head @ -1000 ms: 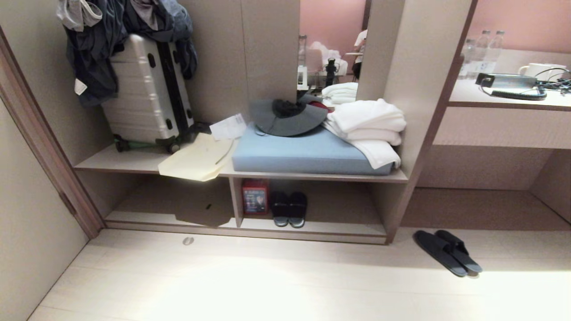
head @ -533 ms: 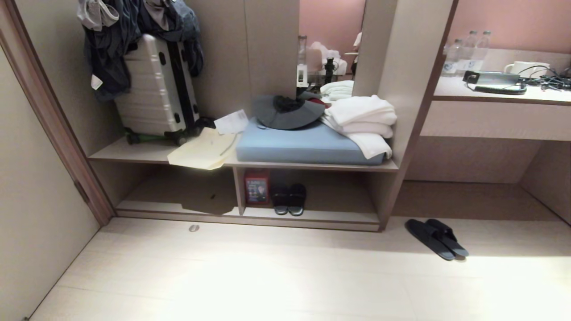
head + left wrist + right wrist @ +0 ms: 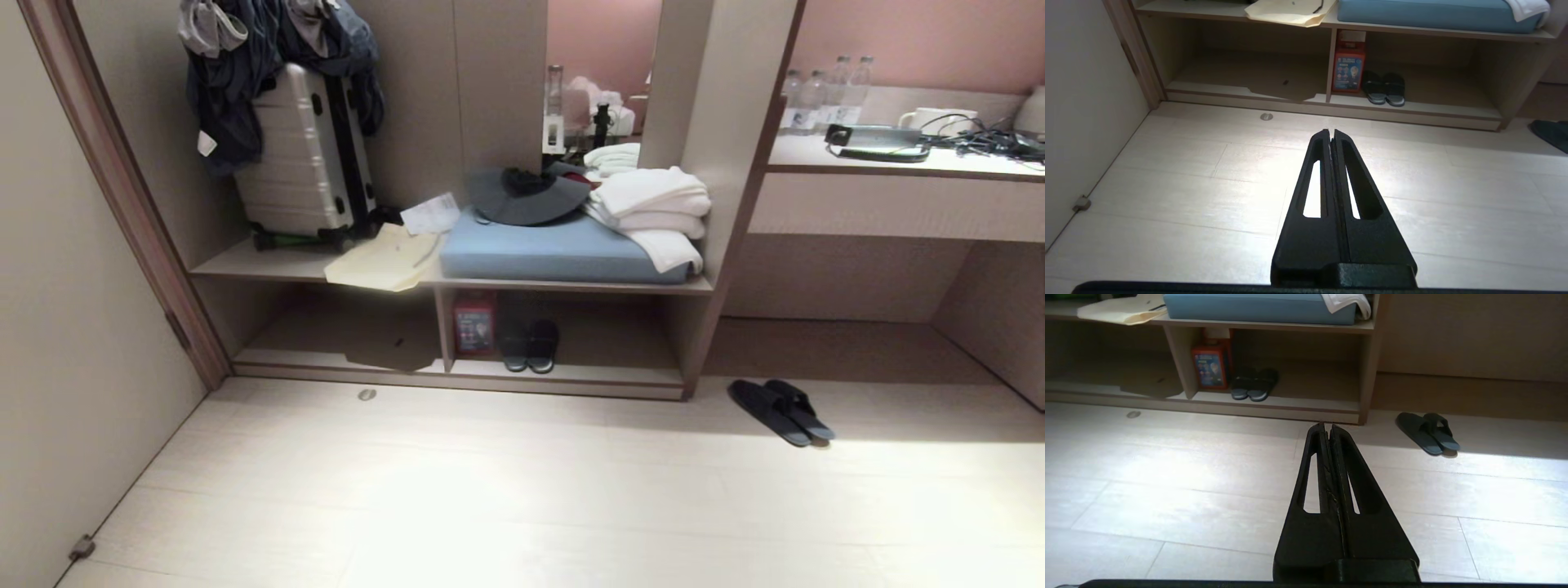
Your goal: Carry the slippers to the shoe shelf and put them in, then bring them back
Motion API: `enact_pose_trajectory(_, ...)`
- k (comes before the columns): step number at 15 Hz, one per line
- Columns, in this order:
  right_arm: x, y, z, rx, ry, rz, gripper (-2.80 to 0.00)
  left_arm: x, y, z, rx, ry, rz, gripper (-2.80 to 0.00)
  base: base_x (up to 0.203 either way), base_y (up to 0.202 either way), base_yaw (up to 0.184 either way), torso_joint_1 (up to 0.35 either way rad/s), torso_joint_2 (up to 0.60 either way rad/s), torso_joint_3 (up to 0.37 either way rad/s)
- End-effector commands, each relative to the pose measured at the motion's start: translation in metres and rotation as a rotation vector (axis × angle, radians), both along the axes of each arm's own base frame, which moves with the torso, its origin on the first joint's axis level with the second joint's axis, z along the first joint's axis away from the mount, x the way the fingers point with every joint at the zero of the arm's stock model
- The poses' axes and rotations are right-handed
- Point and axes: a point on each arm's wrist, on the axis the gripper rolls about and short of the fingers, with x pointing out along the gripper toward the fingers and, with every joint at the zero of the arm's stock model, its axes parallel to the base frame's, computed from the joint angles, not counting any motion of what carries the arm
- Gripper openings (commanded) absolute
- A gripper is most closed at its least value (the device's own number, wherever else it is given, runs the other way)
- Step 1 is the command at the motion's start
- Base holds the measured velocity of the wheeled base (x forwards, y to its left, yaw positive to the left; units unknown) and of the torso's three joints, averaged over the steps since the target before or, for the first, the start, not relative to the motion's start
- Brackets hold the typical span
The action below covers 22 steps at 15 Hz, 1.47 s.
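Note:
The slippers (image 3: 782,411), a flat dark pair, lie side by side on the pale floor just right of the shoe shelf (image 3: 571,374), under the desk's overhang. The right wrist view shows the slippers (image 3: 1428,432) ahead and to the right of my right gripper (image 3: 1327,425), which is shut and empty, well short of them. My left gripper (image 3: 1331,131) is also shut and empty, pointing at the shoe shelf (image 3: 1433,110) from a distance. One slipper (image 3: 1551,134) just shows at that view's edge. Neither gripper appears in the head view.
A chunkier dark pair (image 3: 529,345) and a red box (image 3: 474,322) sit in the shelf's right compartment. On the bench above are a blue cushion (image 3: 547,249), white towels (image 3: 653,208), a hat, a cream bag and a suitcase (image 3: 306,155). A wall (image 3: 73,343) stands on the left and a desk counter (image 3: 898,163) on the right.
The whole head view has shifted: shelf, bench and slippers now look smaller and farther off, with more floor in front, so the camera has drawn back. Nothing in the scene itself has moved.

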Motion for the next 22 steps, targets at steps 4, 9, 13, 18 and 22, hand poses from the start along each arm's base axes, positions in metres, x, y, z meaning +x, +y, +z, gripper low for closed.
enact_pose_trajectory(4, 0.0001, 0.0, 0.0001, 0.0, 0.0, 0.0, -2.8, 0.0, 0.0, 0.0, -0.002, 0.0, 0.001, -2.8, -0.195, 0.0, 0.002, 0.004, 0.0, 0.002)
enact_pose_trajectory(9, 0.0, 0.0, 0.0001, 0.003, -0.001, 0.0, -2.8, 0.0001, 0.0, -0.0002, -0.002, 0.0, 0.001, -2.8, -0.194, 0.0, 0.001, 0.003, 0.0, 0.003)
enact_pose_trajectory(13, 0.0, 0.0, 0.0001, 0.003, -0.001, 0.0, -2.8, 0.0, 0.0, 0.0, -0.002, 0.0, 0.001, -2.8, -0.193, 0.0, 0.0, 0.0, 0.0, 0.002)
enact_pose_trajectory(18, 0.0, 0.0, 0.0001, 0.003, -0.001, 0.0, -2.8, 0.0, 0.0, 0.0001, -0.002, -0.001, 0.001, -2.8, -0.195, 0.0, 0.001, 0.003, 0.0, 0.002)
enact_pose_trajectory(22, 0.0, 0.0, 0.0001, 0.003, -0.001, 0.0, -2.8, 0.0, 0.0, 0.0, -0.002, 0.0, 0.001, -2.8, -0.195, 0.0, 0.001, 0.004, 0.0, 0.002)
